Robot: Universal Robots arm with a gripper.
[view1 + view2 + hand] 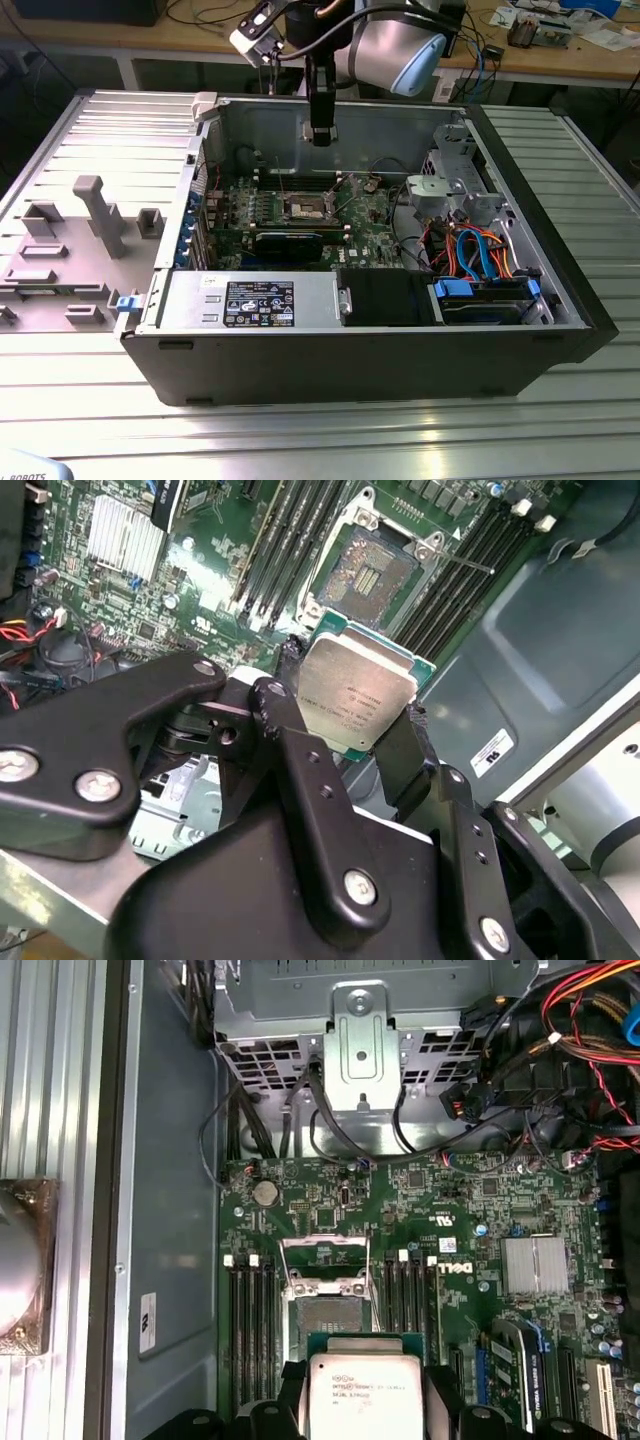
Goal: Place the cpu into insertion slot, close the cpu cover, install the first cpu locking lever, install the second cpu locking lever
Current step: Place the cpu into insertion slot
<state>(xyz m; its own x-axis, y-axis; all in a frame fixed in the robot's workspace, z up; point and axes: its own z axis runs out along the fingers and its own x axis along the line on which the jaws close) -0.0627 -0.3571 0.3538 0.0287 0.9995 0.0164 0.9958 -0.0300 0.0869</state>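
Gripper [350, 702] holds cpu [357, 685] near insertion slot [365, 575] flanked by memory slots [290, 540].

Ribbed silver metal desk [320, 440] is filling the foreground, with overhead light glaring off it near the front edge. In the first wrist view the desk [50, 1060] is showing the same slats. Wooden workbench [560, 62] is running along the back, carrying loose cables [210, 14] and papers [610, 38]. Space beneath it is sitting in shadow. Grey moulded tray [70, 250] is lying on the desk at the exterior view's left.
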